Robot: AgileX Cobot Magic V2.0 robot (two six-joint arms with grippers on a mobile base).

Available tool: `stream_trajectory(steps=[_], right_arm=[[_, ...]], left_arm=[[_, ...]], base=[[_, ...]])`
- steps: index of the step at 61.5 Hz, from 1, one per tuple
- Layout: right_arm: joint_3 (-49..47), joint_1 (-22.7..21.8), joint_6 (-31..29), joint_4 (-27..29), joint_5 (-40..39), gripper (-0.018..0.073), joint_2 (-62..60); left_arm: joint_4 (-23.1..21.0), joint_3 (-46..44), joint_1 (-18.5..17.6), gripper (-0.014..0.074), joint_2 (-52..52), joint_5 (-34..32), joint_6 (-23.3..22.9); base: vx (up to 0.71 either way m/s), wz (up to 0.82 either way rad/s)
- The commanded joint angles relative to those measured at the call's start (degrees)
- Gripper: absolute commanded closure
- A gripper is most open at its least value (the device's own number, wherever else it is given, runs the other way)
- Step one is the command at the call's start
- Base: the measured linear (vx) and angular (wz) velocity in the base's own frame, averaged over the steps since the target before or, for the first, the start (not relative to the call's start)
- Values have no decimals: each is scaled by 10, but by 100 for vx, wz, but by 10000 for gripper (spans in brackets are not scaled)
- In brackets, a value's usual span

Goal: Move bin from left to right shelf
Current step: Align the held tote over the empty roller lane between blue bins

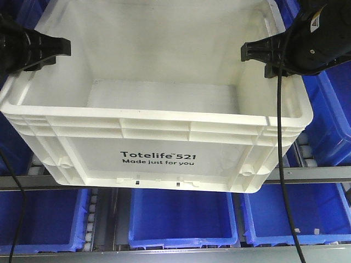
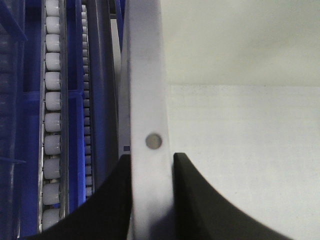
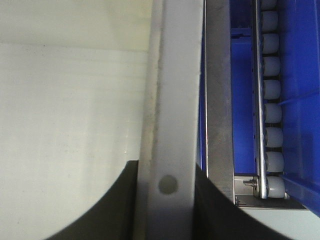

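Left pincer (image 2: 152, 200) and right pincer (image 3: 165, 210) clamp opposite rims of the white Totelife bin (image 1: 159, 159); keep both level, move sideways together.

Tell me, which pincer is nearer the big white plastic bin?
Neither: both grip it. The left pincer clamps the large white rectangular plastic bin's left rim; the right pincer clamps its right rim.

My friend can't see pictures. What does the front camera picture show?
A big white bin, empty, printed "Totelife 521 Made just for you", fills the picture. The left gripper and right gripper, both black, hold its two side rims. Smaller blue bins sit on the shelf below.
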Motion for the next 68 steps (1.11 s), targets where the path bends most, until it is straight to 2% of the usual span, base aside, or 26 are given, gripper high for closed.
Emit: stream_trajectory(steps=[1, 68], right_arm=[[-22, -5, -4, -37, -57, 497, -28], [-22, -5, -4, -37, -58, 497, -28]], left_arm=[[7, -22, -2, 514, -28, -69, 11], [7, -22, -2, 514, -28, -69, 11]], base=[[0, -2], [1, 1]])
